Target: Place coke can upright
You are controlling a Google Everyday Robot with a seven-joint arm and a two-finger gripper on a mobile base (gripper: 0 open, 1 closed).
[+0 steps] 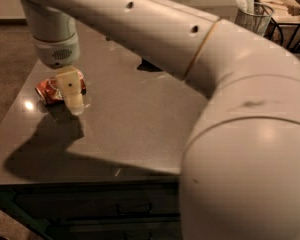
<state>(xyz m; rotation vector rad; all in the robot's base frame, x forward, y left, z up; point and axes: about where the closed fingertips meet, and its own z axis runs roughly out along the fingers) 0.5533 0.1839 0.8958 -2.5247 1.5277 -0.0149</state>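
One toppled coke can (pixel 48 90) (tabletop (pixel 140 119) left), partly behind end effector (pixel 75 105)

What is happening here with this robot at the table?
The robot's arm reaches across the grey table. Its end effector is low over the table's left part, right in front of the can and covering part of it. The can lies on its side, so it is not yet upright. Whether the end effector touches the can cannot be told from this view.
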